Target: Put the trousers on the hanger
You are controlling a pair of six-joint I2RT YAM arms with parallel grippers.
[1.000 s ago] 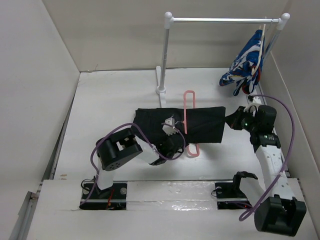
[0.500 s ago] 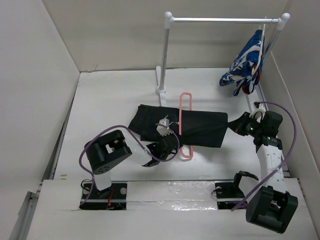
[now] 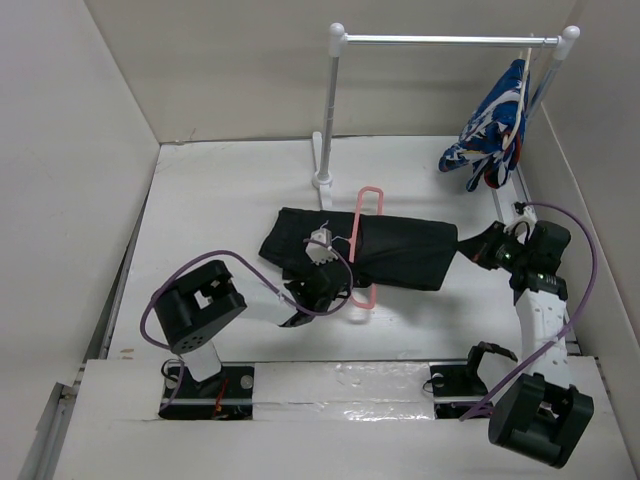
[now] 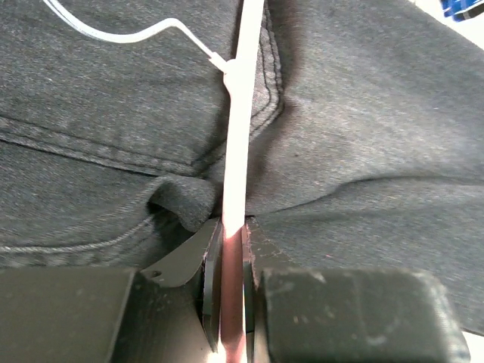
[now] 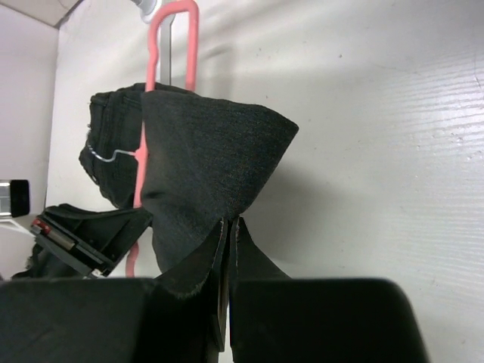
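Note:
The black trousers (image 3: 400, 252) lie folded across the middle of the table. The pink hanger (image 3: 359, 232) runs through them, its far end poking out at the back and its near end at the front. My left gripper (image 3: 337, 287) is shut on the hanger's pink bar (image 4: 236, 151) at the trousers' near edge, with the fabric (image 4: 363, 136) on both sides of it. My right gripper (image 3: 474, 250) is shut on the right end of the trousers (image 5: 204, 151) and holds it lifted off the table. The hanger (image 5: 153, 45) shows behind the cloth in the right wrist view.
A white clothes rack stands at the back, its post base (image 3: 322, 180) just behind the trousers and its rail (image 3: 450, 41) overhead. A blue, white and red patterned garment (image 3: 495, 125) hangs at the rail's right end. Walls close in left, back and right.
My left gripper has moved left with the hanger, which now tilts. My right gripper has barely moved, still holding the trousers' end.

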